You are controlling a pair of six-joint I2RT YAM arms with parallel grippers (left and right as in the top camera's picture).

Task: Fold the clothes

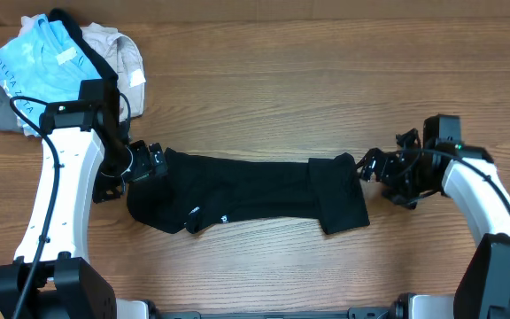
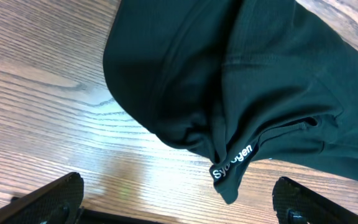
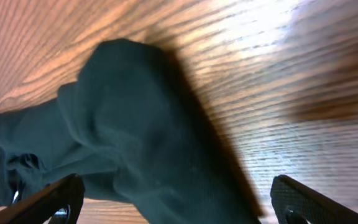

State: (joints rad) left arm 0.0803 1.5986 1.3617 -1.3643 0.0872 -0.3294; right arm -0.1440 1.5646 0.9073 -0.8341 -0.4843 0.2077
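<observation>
While the right arm sits low at the table [image 1: 326, 71] and the left is raised, we log the black T-shirt [image 1: 246, 190] as a long crumpled band across the middle of the wood, running from one gripper to the other. Its right end is a wider flap, reaching further toward the near edge than the rest.

Left gripper [image 1: 153, 162] is at the shirt's left end, above the fabric. In the left wrist view its jaws are wide apart [image 2: 178, 199], with bare wood and the shirt's lettered tip between the two fingertips [image 2: 58, 196]. The shirt [image 2: 241, 74] is bunched just ahead of them, and a hem fold with small white lettering [image 2: 232, 160] points down into the gap. Nothing gripped.

Right gripper [image 1: 367, 166] is at the shirt's right end, near the top corner of the flap. Right wrist view – jaws spread wide [image 3: 179, 196], and dark fabric [image 3: 135, 143] fills the frame between and ahead of the fingertips [image 3: 64, 196]. We see no cloth pinched; whether the fingers touch it we cannot tell.

Overhead, two tiny white marks show on the shirt's near edge, left of centre [image 1: 222, 217].

At the table's far left corner there is a separate heap – a light blue shirt [image 1: 38, 66] with lettering on top, a beige garment [image 1: 122, 49] beside it, and a grey garment [image 1: 3, 111] under its left edge. That heap is apart from the black shirt, and the left arm's white link crosses in front of it.
</observation>
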